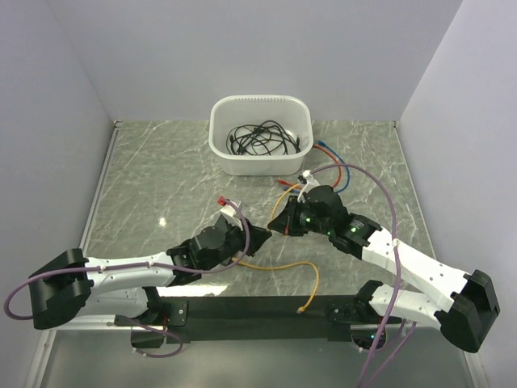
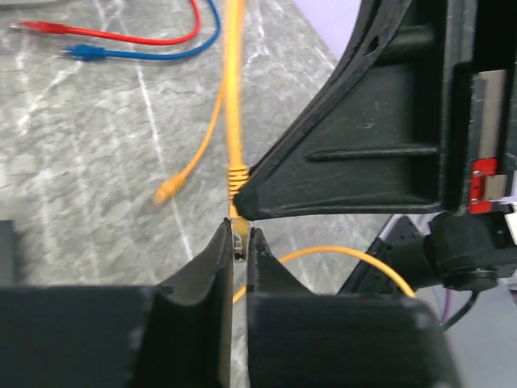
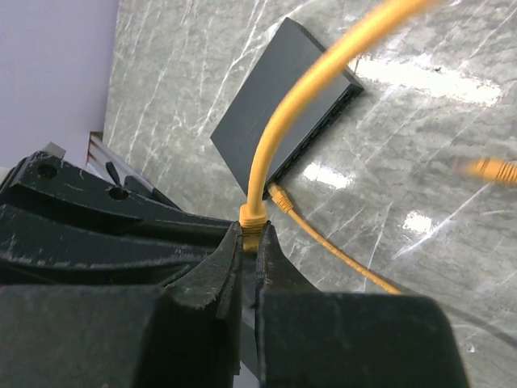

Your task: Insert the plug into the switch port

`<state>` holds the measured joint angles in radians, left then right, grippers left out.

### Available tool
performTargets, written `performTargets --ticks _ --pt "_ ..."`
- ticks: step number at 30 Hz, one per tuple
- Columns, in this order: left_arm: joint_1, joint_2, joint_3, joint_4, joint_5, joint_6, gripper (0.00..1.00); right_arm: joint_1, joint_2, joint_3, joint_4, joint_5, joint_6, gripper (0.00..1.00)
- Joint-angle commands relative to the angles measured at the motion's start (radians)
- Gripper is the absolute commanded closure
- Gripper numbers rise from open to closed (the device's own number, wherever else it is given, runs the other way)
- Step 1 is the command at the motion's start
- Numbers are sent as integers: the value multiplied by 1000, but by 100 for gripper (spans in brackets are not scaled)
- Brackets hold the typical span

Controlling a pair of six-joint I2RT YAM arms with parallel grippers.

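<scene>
Left wrist: left fingers [image 2: 212,271] pinched on plug [image 2: 239,242]; right fingers [image 3: 214,271] clamped on yellow cable [image 3: 271,145] just behind it. Farther off, switch port [image 3: 319,129] row along black box [image 3: 271,89] edge, on counter [image 3: 420,170].

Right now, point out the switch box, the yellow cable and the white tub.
switch box [image 3: 283,65], right wrist view, top face.
yellow cable [image 2: 234,97], left wrist view, straight run.
white tub [image 1: 258,166], top external view, front wall.

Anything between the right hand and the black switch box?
Yes: in the right wrist view, a yellow plug sits between the right hand and the box, in a socket at its edge.
</scene>
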<state>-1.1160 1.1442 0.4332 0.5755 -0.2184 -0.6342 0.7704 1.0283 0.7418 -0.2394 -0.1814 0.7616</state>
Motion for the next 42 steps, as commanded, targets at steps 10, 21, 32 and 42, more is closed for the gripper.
performTargets --ticks 10,21,32,42 --pt "1 -250 21 -268 -47 51 99 46 32 80 6 -12 -82 86" --pt "25 -369 107 -765 35 -48 100 67 -66 194 -75 -56 -301 60" --pt "45 -495 151 -942 240 -211 99 165 -145 104 123 114 -476 58" --pt "151 -537 240 -1040 405 -245 100 452 -131 16 235 365 -636 56"
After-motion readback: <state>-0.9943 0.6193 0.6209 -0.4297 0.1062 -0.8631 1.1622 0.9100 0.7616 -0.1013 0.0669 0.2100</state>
